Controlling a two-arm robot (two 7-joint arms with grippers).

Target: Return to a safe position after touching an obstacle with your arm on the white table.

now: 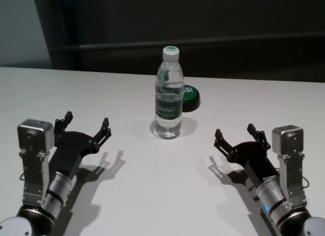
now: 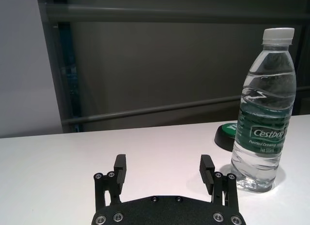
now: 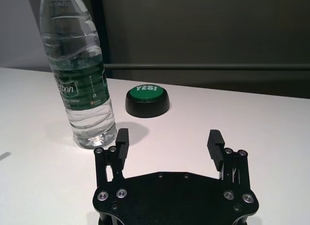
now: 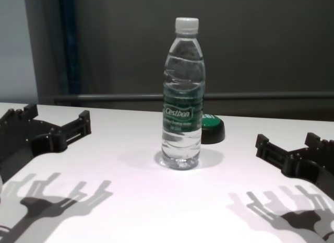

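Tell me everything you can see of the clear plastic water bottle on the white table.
The clear plastic water bottle is tall with a ribbed body, a white screw cap and a dark green label reading Cestbon. It looks nearly full of water, cap on. It stands upright near the middle of the white table, touched only by the tabletop. The low black puck with a green top sits just behind it. The left gripper and right gripper are both open and clear of it.

"Cestbon" on bottle (image 4: 181,96); "YES!" on puck (image 3: 147,100)
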